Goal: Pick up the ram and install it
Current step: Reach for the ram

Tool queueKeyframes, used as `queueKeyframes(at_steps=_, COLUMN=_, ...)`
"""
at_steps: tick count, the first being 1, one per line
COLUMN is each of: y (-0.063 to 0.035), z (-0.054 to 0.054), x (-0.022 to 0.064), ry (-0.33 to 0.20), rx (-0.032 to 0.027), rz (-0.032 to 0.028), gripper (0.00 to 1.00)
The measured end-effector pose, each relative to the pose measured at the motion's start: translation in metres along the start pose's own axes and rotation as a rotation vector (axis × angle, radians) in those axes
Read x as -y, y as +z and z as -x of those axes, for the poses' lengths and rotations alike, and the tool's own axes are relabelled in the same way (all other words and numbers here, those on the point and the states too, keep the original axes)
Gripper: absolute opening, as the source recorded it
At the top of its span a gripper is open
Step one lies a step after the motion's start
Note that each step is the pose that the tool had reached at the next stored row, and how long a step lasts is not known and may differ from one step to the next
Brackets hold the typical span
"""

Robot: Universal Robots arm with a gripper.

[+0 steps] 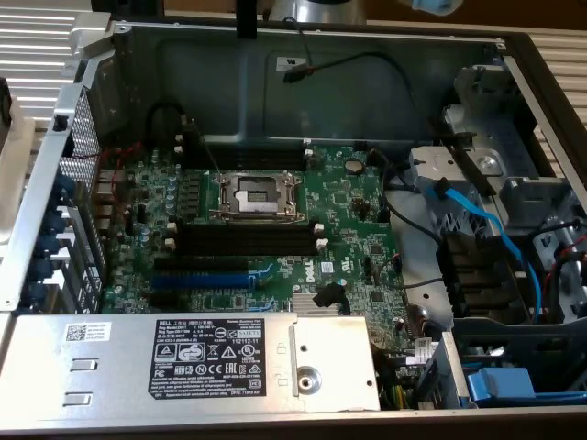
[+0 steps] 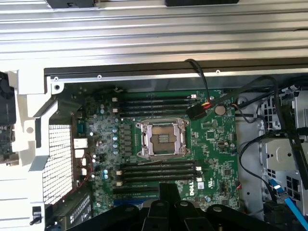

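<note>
Closed hand [image 2: 167, 193] hangs above the black memory slots [image 2: 159, 169] on the motherboard [image 2: 214, 139]

The case [image 1: 229, 92] is open on top, so the space under the gripper [image 2: 169, 195] is free down to the motherboard [image 1: 367, 229]. Nearest the gripper's tip lies 1 bank of black memory slots [image 2: 159, 172] with nothing over it. Past that sits the low, metal-framed CPU socket [image 2: 161, 139]. Farther from the gripper, the 2nd bank of slots [image 2: 154, 103] has a black cable [image 2: 201, 82] coming over the case wall, and its plug [image 2: 196, 113] lies at 1 end. Sideways room is bounded by a perforated wall [image 2: 57, 159] on 1 flank and by the drive cage [image 2: 284, 163] with loose black and blue cables on the other. A silver power supply box [image 1: 183, 357] walls off the board edge beyond the near bank.
</note>
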State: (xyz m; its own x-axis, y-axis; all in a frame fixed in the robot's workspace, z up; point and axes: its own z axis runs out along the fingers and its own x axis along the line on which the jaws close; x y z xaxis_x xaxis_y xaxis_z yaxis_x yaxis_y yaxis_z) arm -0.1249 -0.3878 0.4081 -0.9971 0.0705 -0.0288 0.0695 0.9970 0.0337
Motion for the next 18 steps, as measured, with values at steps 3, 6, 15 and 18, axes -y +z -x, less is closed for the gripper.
queueKeyframes(at_steps=3, y=-0.0057, z=-0.011, x=-0.0017, ry=0.0, rx=0.0006, rz=-0.0083, gripper=0.1)
queueKeyframes(at_steps=6, y=-0.0069, z=-0.024, x=-0.002, ry=0.0, rx=0.0016, rz=-0.0117, gripper=0.1)
queueKeyframes(at_steps=15, y=-0.0083, z=-0.076, x=-0.0019, ry=-0.002, rx=0.0376, rz=-0.0192, gripper=0.1)
queueKeyframes(at_steps=18, y=-0.0084, z=-0.094, x=-0.004, ry=-0.002, rx=0.0474, rz=-0.0187, gripper=0.1)
